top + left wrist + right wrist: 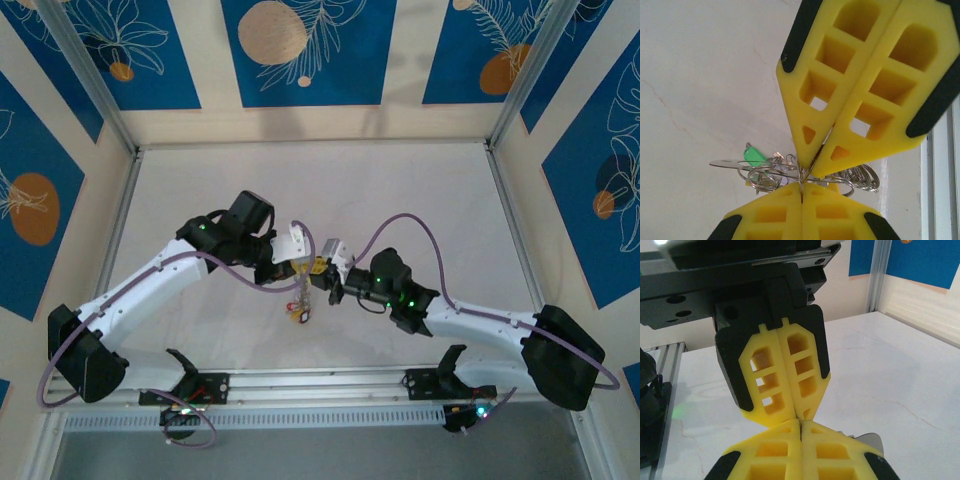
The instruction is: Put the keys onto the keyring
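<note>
Walls (340, 60) patterned blue surround white tabletop (400, 180) beneath keyring (302, 295).

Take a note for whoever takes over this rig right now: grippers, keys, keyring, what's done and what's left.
Left gripper: shut, pinching the keyring wire.
Right gripper: shut, tip to tip with it, on the same wire.
Keys: hang bunched below the grippers, above the table.
Done: several keys look strung.
Left: cannot tell whether every key is on; check before releasing.
</note>
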Controlling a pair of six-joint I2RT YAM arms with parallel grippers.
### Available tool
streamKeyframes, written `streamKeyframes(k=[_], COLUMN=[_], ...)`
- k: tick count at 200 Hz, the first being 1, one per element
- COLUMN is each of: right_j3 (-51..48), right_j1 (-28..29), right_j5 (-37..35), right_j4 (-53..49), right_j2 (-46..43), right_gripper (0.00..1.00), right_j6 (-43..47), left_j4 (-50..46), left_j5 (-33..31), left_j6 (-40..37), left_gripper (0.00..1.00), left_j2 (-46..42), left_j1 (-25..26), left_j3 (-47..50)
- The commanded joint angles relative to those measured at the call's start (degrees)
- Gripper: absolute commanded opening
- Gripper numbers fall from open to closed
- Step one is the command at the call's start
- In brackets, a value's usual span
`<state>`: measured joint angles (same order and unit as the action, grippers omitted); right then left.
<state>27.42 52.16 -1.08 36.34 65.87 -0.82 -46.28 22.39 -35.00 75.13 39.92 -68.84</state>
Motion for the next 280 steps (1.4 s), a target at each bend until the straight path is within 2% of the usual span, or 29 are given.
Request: streamKeyframes(k=[1,80,121,138,153,185,201,226,280], right_j3=[1.9,0.3,-1.0,-1.4,-2.0,-2.6,-3.0,-2.9,-0.5], right_j1=[0.5,0.5,0.3,-0.4,-1.2,-3.6,-5.3,-7.4,-8.9], right_j5=[-6.7,-14.0,-14.3,-10.9,-7.3,-4.2,-1.6,3.8,14.9], right_j4=[0.1,-1.4,0.9,1.1,1.2,-2.3,-3.8,-7.3,-15.0], right_j2=[0.5,0.0,0.2,-0.2,-0.9,-3.4,-5.1,-8.2,-11.2], right_gripper=[0.0,0.0,0.0,0.0,0.1,0.13,0.18,0.26,0.27], right_j6=[-1.0,-7.5,-10.2,-11.3,-10.6,-9.5,-7.7,-1.8,12.7], left_j4=[1.6,5.0,6.5,7.9,9.6,12.5,13.4,14.8,21.3], left_j5=[3.3,0.5,0.7,0.9,1.5,4.3,5.1,7.3,14.1], left_j6=[0.2,0.7,-1.6,-1.7,-1.3,-1.0,-0.9,-0.9,-1.3], left_gripper=[0.0,0.0,0.0,0.0,0.0,0.0,0.0,0.0,0.0], left_j2=[-0.3,-2.4,-3.6,-4.1,-4.8,-6.3,-6.8,-7.2,-8.4], left_j1=[0.5,0.5,0.5,0.5,0.5,0.3,0.0,-0.8,-1.8], left_j3=[-0.2,2.1,4.3,5.3,6.5,8.4,8.7,9.2,13.2])
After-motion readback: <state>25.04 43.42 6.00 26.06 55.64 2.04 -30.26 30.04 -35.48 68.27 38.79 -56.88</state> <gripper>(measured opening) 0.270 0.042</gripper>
